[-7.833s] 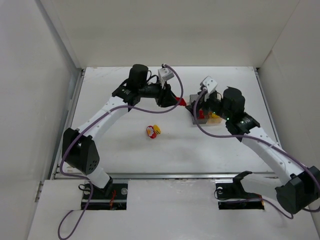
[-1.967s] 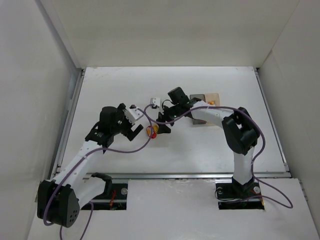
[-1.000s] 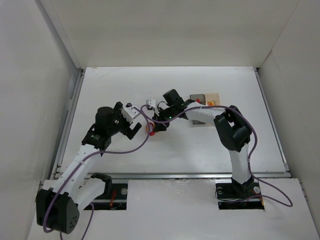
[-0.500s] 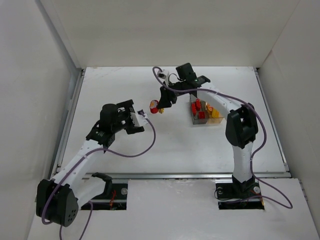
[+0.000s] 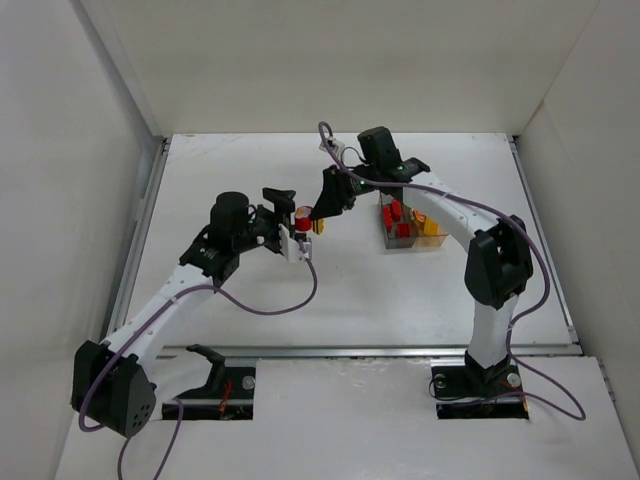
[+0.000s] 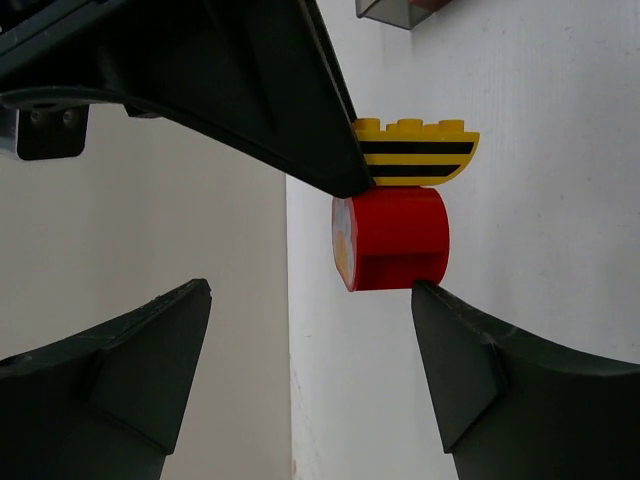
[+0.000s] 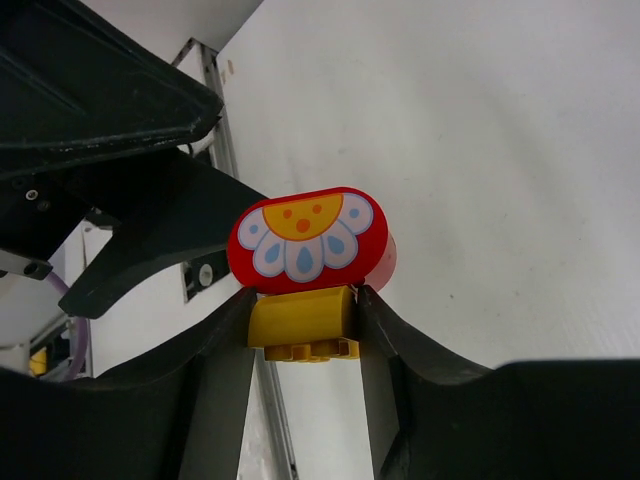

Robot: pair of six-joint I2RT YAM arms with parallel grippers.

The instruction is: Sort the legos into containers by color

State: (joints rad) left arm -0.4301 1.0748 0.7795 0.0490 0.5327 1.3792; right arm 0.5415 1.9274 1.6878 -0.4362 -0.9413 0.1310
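In the middle of the table (image 5: pixel 250 320), well left of the containers (image 5: pixel 415 240), both arms meet at one small stack of legos (image 5: pixel 306 220). The right gripper (image 7: pixel 303 298) is clamped on the yellow brick (image 7: pixel 300 325), one finger on each side. From the left wrist view that brick has two black stripes across it, bee style. Stuck to it is the round red brick (image 7: pixel 305 240), and its face has a printed flower: white petals with blue drops, plus an orange half-circle with a few dots.

The left gripper (image 6: pixel 310 288) is spread wide and has hold of nothing. The red brick sits just beyond its fingertips (image 6: pixel 470 380), and one tip is right at the brick's edge; can't tell if it touches.

The grey box (image 5: pixel 400 240) has red pieces (image 5: pixel 396 214) in it, with the amber box (image 5: pixel 432 235) joined on beside it.
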